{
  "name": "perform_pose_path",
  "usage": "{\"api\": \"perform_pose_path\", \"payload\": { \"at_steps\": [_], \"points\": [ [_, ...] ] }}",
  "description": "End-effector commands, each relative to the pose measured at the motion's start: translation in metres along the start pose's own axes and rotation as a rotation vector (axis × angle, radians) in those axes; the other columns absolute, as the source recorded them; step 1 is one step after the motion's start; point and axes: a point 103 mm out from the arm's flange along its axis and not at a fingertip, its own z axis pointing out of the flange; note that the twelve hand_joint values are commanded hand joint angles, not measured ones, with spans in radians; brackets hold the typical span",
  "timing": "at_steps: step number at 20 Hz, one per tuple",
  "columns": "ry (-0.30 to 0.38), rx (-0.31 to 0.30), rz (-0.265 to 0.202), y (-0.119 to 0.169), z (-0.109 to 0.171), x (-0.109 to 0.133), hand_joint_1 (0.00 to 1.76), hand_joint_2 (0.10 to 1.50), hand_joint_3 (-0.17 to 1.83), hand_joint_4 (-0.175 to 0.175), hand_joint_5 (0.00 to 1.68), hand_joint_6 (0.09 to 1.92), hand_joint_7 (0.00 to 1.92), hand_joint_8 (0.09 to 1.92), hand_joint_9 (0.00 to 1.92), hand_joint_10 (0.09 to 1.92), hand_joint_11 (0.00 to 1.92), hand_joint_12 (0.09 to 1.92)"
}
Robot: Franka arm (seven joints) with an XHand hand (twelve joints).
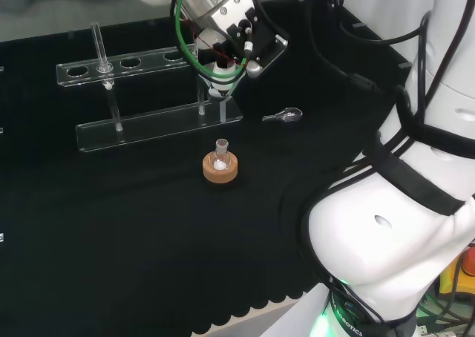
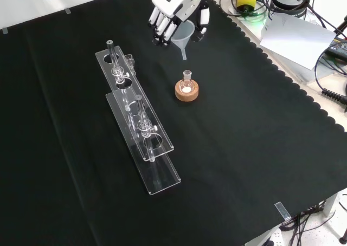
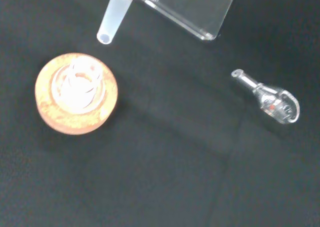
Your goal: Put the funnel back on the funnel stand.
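My hand (image 2: 176,10) is curled round the funnel (image 2: 182,34) at its cone, which I judge light, slick and brittle, stem hanging free.

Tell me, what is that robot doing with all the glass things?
The robot hand is holding a clear plastic funnel up in the air, spout pointing down. Below it on the black cloth, a small round glass flask with something white inside sits in a brown cork ring. A long clear plastic funnel stand with round holes waits nearby, not yet holding the funnel. A small glass stopper lies on the cloth too.
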Motion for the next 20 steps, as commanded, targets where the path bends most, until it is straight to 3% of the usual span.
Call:
{"api": "perform_pose_path", "payload": {
  "at_steps": [1,11,20],
  "points": [
    [-0.006,-0.021,0.035,-0.004,-0.017,-0.02,0.76,0.82,0.54,0.046,0.6,0.61,0.35,0.57,0.79,0.46,0.55,1.32],
    [-0.019,-0.053,0.108,0.011,-0.044,-0.065,0.76,0.82,0.54,0.045,0.59,0.62,0.36,0.57,0.79,0.47,0.55,1.31],
    [-0.019,-0.071,0.134,0.052,-0.07,-0.106,0.75,0.83,0.55,0.044,0.59,0.63,0.39,0.58,0.8,0.47,0.57,1.31]
  ]
}}
